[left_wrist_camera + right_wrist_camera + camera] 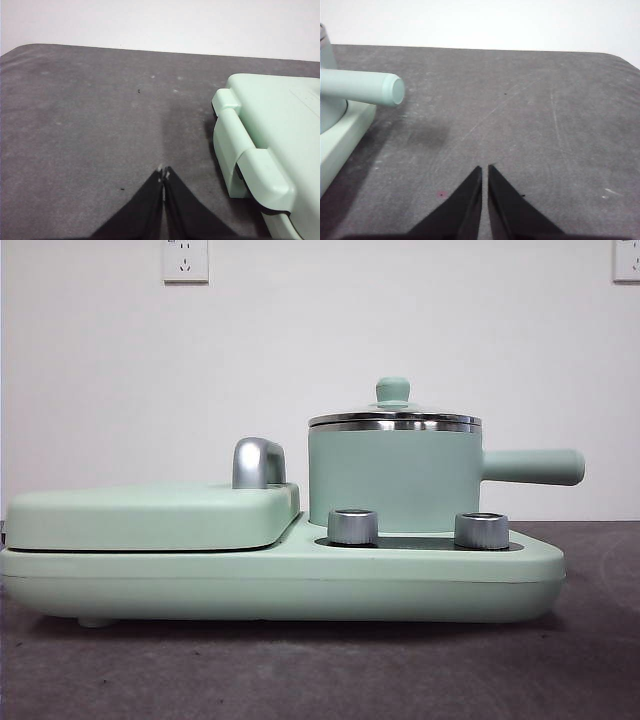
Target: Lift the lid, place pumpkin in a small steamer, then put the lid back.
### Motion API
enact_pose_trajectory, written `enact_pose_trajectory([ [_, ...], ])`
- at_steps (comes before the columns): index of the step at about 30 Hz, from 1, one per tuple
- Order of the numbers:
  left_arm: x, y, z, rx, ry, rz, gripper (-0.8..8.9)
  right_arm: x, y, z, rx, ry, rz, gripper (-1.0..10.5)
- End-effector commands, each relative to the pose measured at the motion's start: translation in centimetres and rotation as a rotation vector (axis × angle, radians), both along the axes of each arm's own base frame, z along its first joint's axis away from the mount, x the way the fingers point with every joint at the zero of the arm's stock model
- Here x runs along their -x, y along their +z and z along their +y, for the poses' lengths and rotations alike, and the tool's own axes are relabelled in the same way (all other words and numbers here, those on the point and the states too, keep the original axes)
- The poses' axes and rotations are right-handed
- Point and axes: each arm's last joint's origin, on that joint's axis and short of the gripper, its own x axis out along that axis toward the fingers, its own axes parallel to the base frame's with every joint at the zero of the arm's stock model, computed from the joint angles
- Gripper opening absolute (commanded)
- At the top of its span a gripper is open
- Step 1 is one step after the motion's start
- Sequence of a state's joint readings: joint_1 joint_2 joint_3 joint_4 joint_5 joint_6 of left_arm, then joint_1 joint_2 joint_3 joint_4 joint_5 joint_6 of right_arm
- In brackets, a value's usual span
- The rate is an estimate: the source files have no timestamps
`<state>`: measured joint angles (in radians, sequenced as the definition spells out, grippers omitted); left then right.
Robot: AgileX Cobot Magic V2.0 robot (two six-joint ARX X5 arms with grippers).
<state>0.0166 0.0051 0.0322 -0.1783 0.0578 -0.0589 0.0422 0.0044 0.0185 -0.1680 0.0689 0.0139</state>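
left gripper (163, 175) closed, empty | right gripper (485, 172) nearly closed, empty | lid (394, 415) seated on mint-green small steamer (392, 478)

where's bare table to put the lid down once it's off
Bare grey table lies beyond the small steamer's handle, by the right gripper, and beside the appliance by the left gripper. The appliance top is crowded.

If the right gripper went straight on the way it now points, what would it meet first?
Probably nothing: ahead of the shut right gripper lies only bare grey table. The mint-green cylindrical steamer's long straight handle sits off to one side, clear of that line.
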Motion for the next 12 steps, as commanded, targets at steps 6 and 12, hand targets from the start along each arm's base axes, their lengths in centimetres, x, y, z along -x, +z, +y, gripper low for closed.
enact_pose_trajectory([
  [6, -0.07, -0.69, 0.0, -0.013, -0.001, 0.024, 0.06, -0.03, -0.28, -0.04, 0.018, 0.018, 0.011, 0.2],
  [12, -0.07, -0.69, 0.0, -0.013, -0.001, 0.024, 0.06, -0.05, -0.12, -0.04, 0.018, 0.017, -0.006, 0.2],
])
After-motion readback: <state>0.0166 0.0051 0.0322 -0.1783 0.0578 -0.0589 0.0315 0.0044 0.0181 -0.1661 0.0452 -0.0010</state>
